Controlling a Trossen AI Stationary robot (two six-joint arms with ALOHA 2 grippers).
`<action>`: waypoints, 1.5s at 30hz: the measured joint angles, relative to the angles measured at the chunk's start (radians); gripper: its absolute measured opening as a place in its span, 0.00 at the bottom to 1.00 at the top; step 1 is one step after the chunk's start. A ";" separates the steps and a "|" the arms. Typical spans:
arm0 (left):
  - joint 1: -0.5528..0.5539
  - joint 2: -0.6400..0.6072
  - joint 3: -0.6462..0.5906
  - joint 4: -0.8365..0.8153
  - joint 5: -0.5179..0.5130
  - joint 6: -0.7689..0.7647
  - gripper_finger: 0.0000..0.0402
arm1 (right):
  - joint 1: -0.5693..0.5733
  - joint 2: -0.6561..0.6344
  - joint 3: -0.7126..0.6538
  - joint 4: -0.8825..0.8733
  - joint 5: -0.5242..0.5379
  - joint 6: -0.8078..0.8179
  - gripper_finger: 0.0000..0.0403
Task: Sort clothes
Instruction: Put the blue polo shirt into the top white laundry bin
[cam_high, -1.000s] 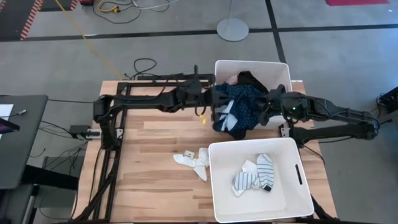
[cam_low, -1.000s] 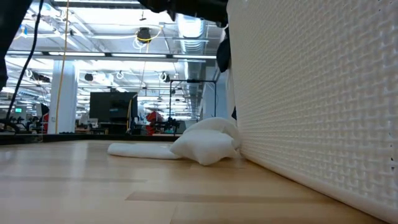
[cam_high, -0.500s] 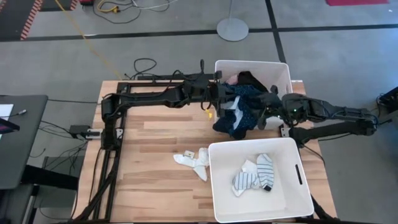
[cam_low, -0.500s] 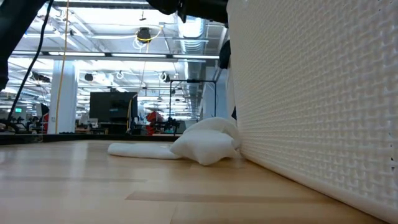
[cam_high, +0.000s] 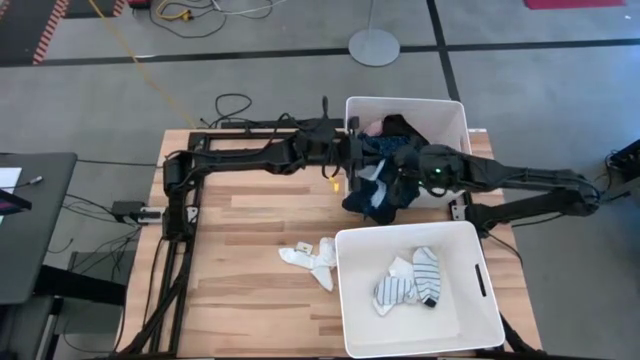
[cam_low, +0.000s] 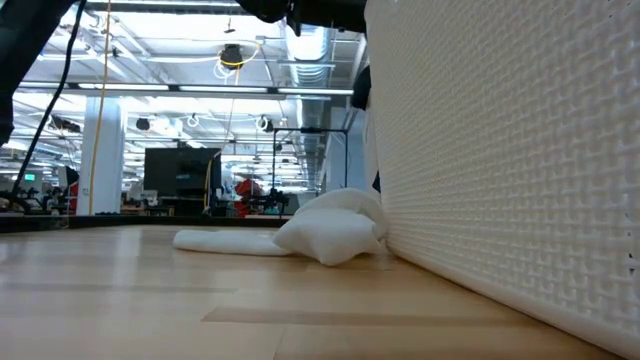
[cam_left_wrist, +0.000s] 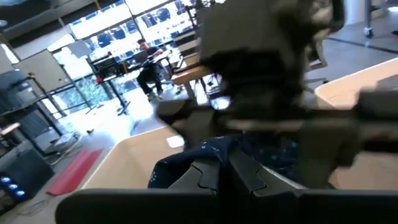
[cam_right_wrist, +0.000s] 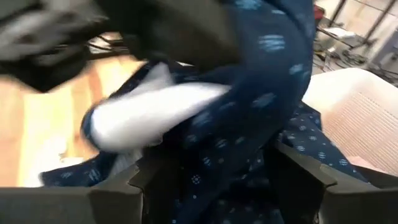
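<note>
Held by left gripper (cam_high: 358, 160) at 9 o'clock, with right gripper (cam_high: 404, 178) at 3 o'clock open around it, navy dotted fabric garment (cam_high: 383, 190), long axis drooping toward 6 o'clock over white rectangular plastic bin (cam_high: 452, 114) rim.

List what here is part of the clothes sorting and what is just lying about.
Job: navy dotted garment held by left gripper, right gripper open around it; white socks on the table; striped socks in the near bin; pink garment and black garment in the far bin.
About: lamp base, floor cables.
</note>
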 joint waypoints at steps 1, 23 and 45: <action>-0.001 0.000 0.000 -0.001 0.008 -0.003 0.00 | -0.009 0.014 0.000 0.010 0.000 -0.001 0.62; -0.024 -0.086 -0.001 -0.195 -0.033 0.014 0.26 | -0.091 0.014 0.000 -0.116 0.164 -0.054 0.01; -0.181 -0.355 0.000 -1.116 -0.100 -0.149 0.48 | -0.335 -0.027 0.001 -0.408 0.137 0.116 0.02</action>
